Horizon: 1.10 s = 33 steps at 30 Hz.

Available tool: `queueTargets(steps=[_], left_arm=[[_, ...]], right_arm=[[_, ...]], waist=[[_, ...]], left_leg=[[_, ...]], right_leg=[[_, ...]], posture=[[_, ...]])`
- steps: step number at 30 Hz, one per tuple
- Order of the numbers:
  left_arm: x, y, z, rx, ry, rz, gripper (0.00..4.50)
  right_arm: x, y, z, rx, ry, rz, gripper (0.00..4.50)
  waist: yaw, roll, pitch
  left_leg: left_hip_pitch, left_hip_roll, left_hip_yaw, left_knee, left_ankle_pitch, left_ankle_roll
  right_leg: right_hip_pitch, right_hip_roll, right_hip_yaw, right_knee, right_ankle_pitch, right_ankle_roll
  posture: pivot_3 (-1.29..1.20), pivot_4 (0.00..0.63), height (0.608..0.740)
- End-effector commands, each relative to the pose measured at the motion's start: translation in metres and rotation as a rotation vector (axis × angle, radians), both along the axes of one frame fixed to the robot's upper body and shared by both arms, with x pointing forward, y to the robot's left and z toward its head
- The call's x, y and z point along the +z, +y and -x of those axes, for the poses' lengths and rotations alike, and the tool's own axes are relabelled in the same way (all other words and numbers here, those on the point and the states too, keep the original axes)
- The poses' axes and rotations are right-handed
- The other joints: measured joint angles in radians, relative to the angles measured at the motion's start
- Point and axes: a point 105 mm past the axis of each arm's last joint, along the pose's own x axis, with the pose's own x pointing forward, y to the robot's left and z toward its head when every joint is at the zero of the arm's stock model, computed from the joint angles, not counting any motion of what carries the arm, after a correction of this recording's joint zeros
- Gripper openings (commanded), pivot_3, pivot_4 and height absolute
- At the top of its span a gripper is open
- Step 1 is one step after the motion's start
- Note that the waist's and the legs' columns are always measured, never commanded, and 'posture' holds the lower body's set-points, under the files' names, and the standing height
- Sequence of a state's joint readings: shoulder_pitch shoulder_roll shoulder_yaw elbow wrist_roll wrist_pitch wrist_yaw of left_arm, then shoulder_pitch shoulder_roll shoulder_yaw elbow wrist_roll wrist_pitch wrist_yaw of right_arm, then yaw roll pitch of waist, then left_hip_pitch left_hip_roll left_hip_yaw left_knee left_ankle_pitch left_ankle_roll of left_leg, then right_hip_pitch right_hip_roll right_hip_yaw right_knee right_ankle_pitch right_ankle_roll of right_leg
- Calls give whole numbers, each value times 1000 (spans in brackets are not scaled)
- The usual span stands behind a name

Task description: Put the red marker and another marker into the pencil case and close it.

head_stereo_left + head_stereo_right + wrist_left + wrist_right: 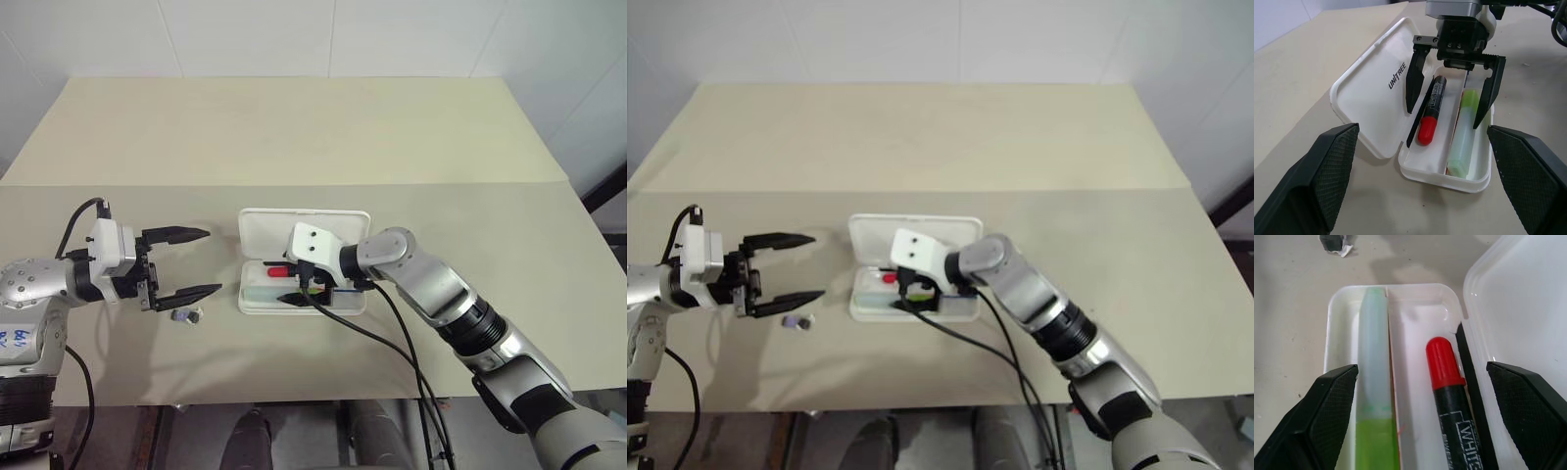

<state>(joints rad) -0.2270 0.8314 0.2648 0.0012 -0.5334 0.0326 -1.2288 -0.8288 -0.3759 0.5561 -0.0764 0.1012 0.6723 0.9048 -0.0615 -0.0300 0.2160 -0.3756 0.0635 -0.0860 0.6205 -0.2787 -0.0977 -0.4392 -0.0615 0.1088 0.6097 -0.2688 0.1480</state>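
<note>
The left hand (pixel 196 262) hovers to the left of the pencil case (pixel 257 233), its 2 black fingers spread wide and pointing toward the case, holding nothing. On the counter (pixel 294 137), between that hand and the case and a little nearer the robot, lies a small grey clip-like object (pixel 185 315).

The pencil case sits open on the counter, its lid (pixel 1371 93) laid back flat on the far side with "UNITREE" in dark letters showing on it. Inside the tray, a thin divider (pixel 1393 382) splits the space into 2 lanes. The green highlighter (pixel 1463 132) lies in the lane nearer the robot, and the red marker (pixel 1431 115) lies in the lane next to the lid, both lengthwise with the case.

The right hand (pixel 1454 85) hangs just above the right end of the case, tilted down over the tray. Its 2 fingers stand wide apart, straddling both markers and gripping neither.
</note>
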Motion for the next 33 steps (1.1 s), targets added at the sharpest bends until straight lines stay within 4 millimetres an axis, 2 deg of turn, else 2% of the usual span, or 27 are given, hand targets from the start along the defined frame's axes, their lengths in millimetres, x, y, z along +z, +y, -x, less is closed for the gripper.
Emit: queueTargets(steps=[1, 5, 11, 19, 24, 28, 33], left_arm=[[9, -3, 3, 0, -47, -1, 4500], [9, -4, 3, 0, -49, 2, 4500], [9, -6, 3, -4, -52, 6, 4500], [8, -8, 2, -9, -51, 10, 4500], [8, -10, 1, -12, -51, 13, 4500], [8, -11, 0, -14, -53, 15, 4500], [7, -11, 1, -13, -55, 22, 4500]], right_arm=[[14, 2, 3, 28, -47, -38, 4450], [24, 2, 2, 28, -57, -71, 4450], [23, -1, -1, 18, -63, -73, 4450], [6, -2, 18, 76, -27, -37, 4450], [1, -2, 23, 80, -26, -29, 4450], [9, -3, 21, 73, -39, -59, 4450], [27, -10, 31, 111, -34, -114, 4450]], waist=[[1, 0, 0], [1, 0, 0], [0, 0, 0], [2, 0, 0], [1, 0, 0], [2, 0, 0], [3, 0, 0]], left_leg=[[0, 0, 0, 0, 0, 0], [0, 0, 0, 1, 0, 0], [0, 0, 0, 1, 0, 0], [0, 0, 0, 1, 0, 0], [0, 0, 0, 2, 0, 0], [0, 0, 0, 2, 0, 0], [0, 0, 0, 2, 0, 0]], right_leg=[[0, 0, 0, 0, 0, 0], [0, 0, 0, 1, 0, 0], [0, 0, 0, 1, 0, 0], [0, 0, 0, 1, 0, 0], [0, 0, 0, 1, 0, 0], [0, 0, 0, 1, 1, 0], [0, 0, 0, 1, 1, 0]], posture=[[0, 150, 740], [0, 150, 740], [0, 150, 740], [0, 150, 740], [0, 150, 740], [0, 150, 740], [0, 150, 740]])
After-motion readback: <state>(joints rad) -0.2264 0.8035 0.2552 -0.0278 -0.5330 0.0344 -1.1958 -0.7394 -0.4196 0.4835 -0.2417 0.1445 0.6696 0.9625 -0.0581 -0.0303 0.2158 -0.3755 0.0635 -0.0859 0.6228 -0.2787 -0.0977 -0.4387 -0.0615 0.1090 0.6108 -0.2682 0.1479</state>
